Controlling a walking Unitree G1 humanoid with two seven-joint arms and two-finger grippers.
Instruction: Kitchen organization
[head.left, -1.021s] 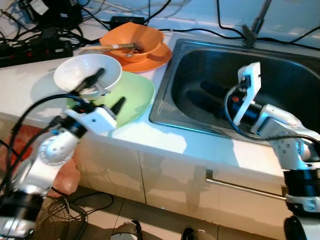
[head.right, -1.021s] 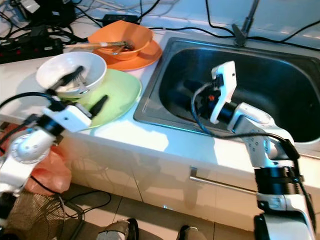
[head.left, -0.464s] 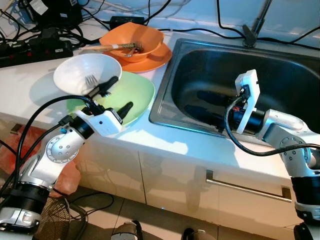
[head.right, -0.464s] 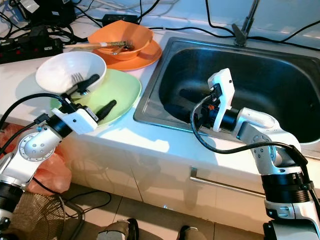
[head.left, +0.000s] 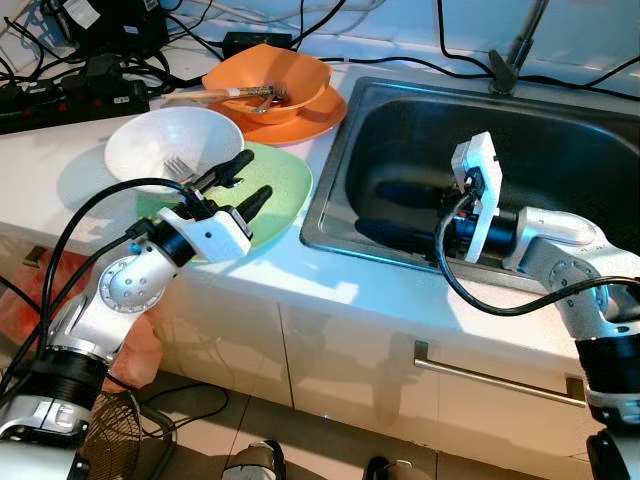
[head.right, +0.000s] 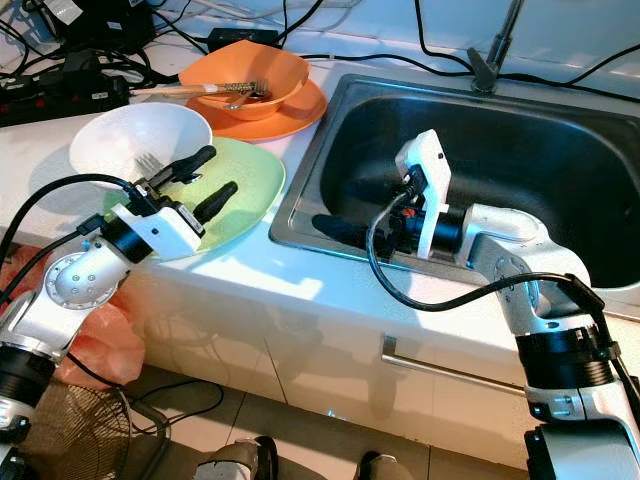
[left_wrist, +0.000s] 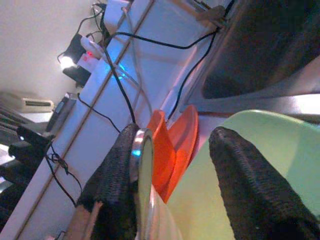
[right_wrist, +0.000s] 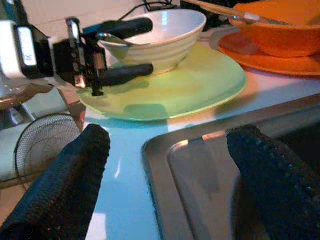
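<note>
White ceramic is the material judged for the bowl (head.left: 172, 150), which is set on the green plate (head.left: 280, 185) at the left of the worktop (head.left: 330, 285), with a fork (head.left: 178, 165) lying inside it. The left gripper (head.left: 243, 185) is positioned at the bowl's near-right rim; its jaws are parted, one finger at the rim and one over the plate, and nothing is clamped yet. The bowl is judged rigid, smooth, breakable and moderately heavy, so the rim wall should be pinched firmly; the loose fork may slide if the bowl is tilted. An orange bowl (head.left: 268, 75) on an orange plate (head.left: 310, 120) is stacked farther back. The right gripper (head.right: 335, 232) is held above the sink (head.left: 560, 130), jaws wide apart and empty.
</note>
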